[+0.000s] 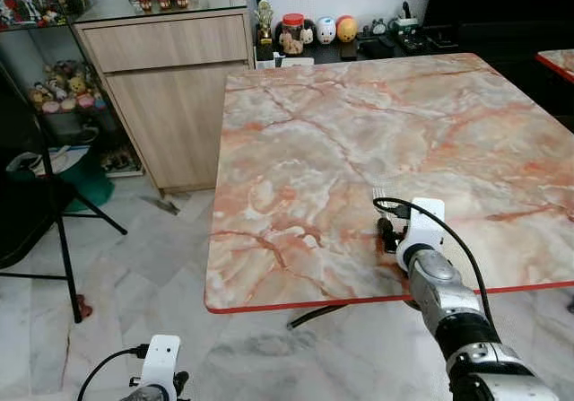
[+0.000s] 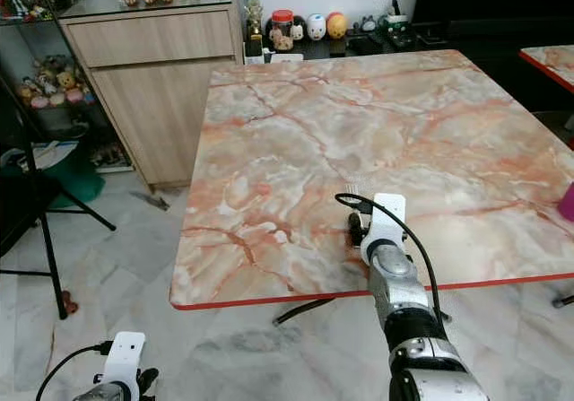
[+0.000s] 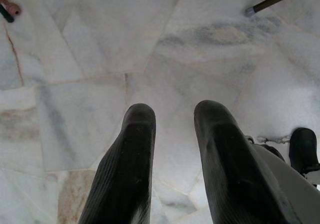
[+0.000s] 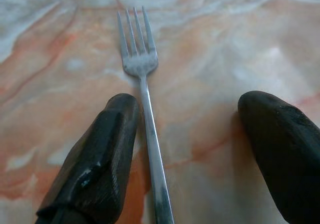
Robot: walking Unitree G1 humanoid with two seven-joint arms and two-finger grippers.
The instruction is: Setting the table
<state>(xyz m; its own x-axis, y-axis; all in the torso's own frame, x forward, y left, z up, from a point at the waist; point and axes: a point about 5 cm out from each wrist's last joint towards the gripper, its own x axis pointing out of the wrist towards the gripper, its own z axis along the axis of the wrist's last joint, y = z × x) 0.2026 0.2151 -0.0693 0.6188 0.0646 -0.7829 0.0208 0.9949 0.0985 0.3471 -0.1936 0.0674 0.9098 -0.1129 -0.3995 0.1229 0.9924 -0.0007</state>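
One fork (image 4: 141, 91) lies flat on the table (image 1: 359, 132), tines pointing away from you, near the front edge and a little right of the middle. Your right gripper (image 4: 187, 134) sits low over it with its fingers spread wide and gripping nothing. The handle runs between them, just beside one finger (image 4: 95, 159); whether they touch is hard to tell. The other finger (image 4: 280, 149) stands well apart from the fork. From the head camera you see the fork's tines (image 1: 378, 192) poking out just beyond the right wrist.

Your left gripper (image 3: 172, 149) hangs idle high above the floor (image 3: 100, 58), to the left of the table, with a narrow gap between its fingers and nothing in it.

Beyond the table's far left corner stands a cabinet (image 1: 170, 87). A black stand (image 1: 63, 231) is on the floor at your left.
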